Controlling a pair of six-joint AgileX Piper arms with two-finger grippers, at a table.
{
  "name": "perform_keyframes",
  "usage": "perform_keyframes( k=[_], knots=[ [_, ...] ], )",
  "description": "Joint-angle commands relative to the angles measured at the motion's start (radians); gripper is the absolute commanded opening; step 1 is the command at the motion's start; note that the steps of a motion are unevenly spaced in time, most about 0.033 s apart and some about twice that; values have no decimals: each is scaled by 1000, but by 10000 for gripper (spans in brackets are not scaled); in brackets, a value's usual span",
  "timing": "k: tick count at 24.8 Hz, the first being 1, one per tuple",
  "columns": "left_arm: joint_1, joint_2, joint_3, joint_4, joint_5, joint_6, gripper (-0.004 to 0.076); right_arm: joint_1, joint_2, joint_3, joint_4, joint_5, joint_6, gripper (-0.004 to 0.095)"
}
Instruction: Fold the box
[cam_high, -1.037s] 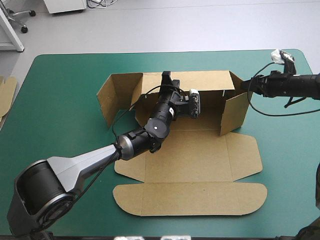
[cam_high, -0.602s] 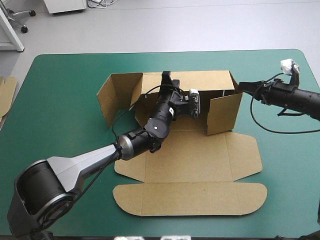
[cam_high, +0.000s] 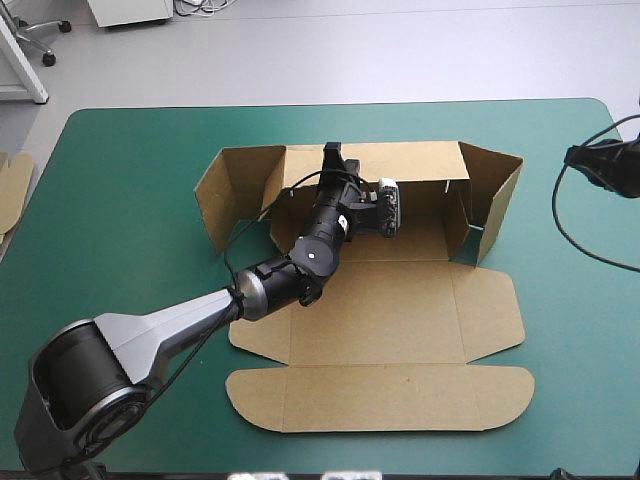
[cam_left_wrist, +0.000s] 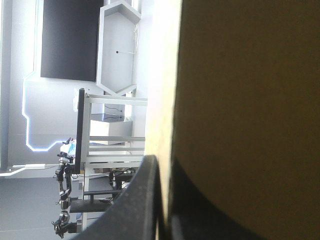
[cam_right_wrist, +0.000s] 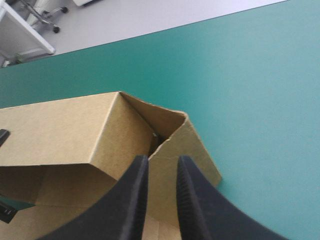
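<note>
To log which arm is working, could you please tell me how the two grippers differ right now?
The left gripper is shut on the back wall of the box; the right gripper holds nothing, jaws slightly apart. The left reaches over the box; the right hangs beside it, above the teal-green cover. Both point toward the box.

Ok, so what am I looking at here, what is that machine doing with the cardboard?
It is a robot with two arms at a table with a teal-green cover. The high view looks down from above and behind it; the other two come from a camera on each wrist, looking along that gripper's fingers. On the table lies a box cut from brown board, half folded: back and side walls raised, front panels flat. The left gripper, two black curved fingers, pinches the back wall's top edge. The right gripper hovers clear of the right wall, fingers slightly apart, holding nothing.
</note>
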Motion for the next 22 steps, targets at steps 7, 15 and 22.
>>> perform_keyframes(
  k=[7,15,22],
  knots=[
    [-4,-44,-19,-9,14,-24,-14,189,321,-517,-408,110,303,189],
    [-4,-44,-19,-9,17,-24,-14,243,552,-715,-449,91,348,189],
    [-4,-44,-19,-9,17,-29,-14,271,671,-731,-433,146,309,189]
  ],
)
